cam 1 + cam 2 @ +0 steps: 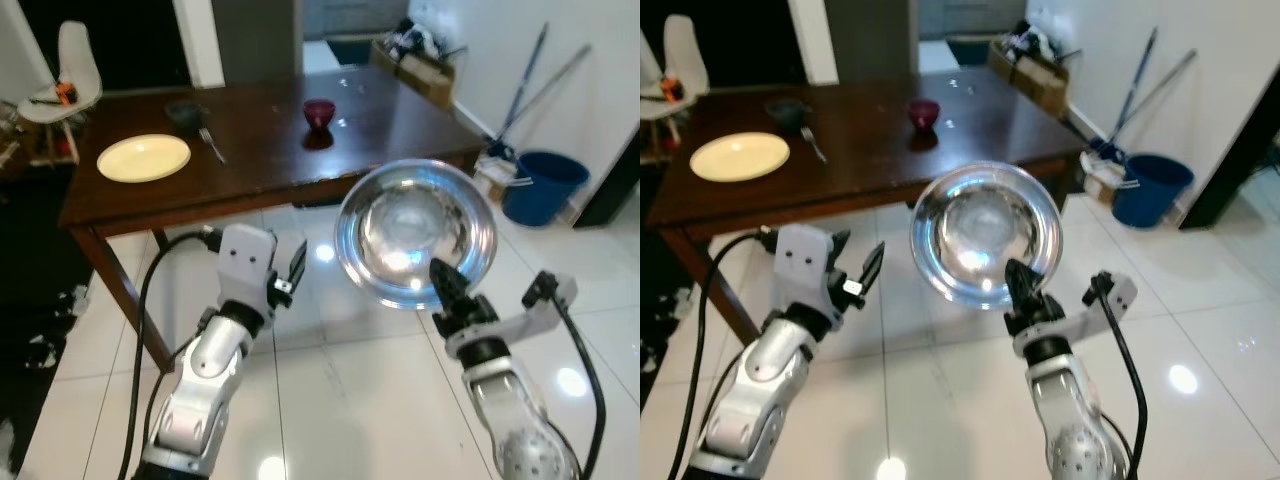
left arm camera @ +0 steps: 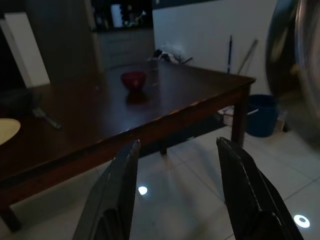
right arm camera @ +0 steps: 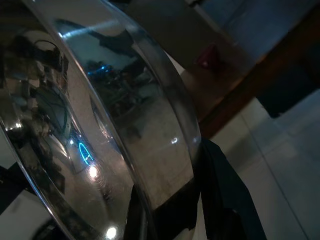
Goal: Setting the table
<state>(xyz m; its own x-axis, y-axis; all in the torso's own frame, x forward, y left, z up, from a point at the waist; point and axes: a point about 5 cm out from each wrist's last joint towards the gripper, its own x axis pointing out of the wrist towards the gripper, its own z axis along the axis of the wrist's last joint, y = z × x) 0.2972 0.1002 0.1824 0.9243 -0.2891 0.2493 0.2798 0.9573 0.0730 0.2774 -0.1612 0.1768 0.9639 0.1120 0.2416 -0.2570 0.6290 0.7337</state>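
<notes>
While right gripper (image 1: 447,283) fingers pinch the steel bowl (image 1: 415,232) by its rim, tilted upright above the floor, left gripper (image 2: 177,192) fingers are spread, empty. Bench (image 1: 260,165) ahead carries plate (image 1: 144,157), fork (image 1: 211,144), red cup (image 1: 319,112).

Left gripper (image 1: 287,275) fingers apart; right gripper (image 1: 447,287) fingers clamped.

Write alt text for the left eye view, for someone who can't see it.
The right gripper holds a shiny metal bowl by its rim above a white tiled floor, while the left gripper is open and holds nothing. Ahead, a dark wooden table carries a yellow plate, a fork and a small red bowl.
</notes>
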